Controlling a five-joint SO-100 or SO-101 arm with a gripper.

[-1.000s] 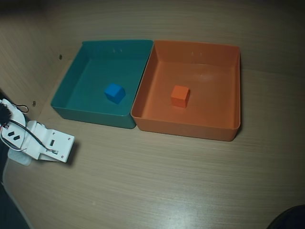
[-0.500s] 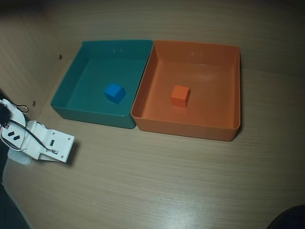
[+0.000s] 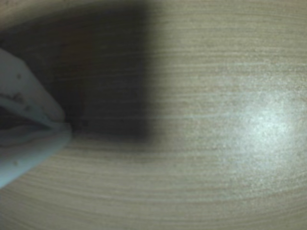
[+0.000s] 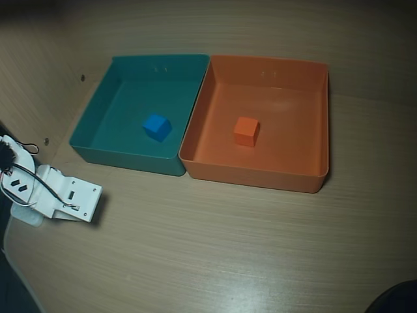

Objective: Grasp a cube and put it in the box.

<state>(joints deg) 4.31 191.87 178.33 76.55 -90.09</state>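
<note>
The small orange cube (image 4: pixel 246 131) rests on the floor of the orange box (image 4: pixel 319 124), a little left of its centre, in the overhead view. The arm (image 4: pixel 65 195) sits folded at the table's left edge, just in front of the teal tray's near left corner. In the wrist view the white gripper (image 3: pixel 64 125) enters from the left, its two fingers meeting at their tips with nothing between them, just above bare wood. The cube and the box are out of the wrist view.
A teal-green tray (image 4: pixel 98 124) stands against the orange box's left wall and holds a small blue cube (image 4: pixel 156 126). Wooden tabletop (image 4: pixel 215 248) stretches in front of the trays. A dark shadow (image 3: pixel 105 72) falls beside the gripper.
</note>
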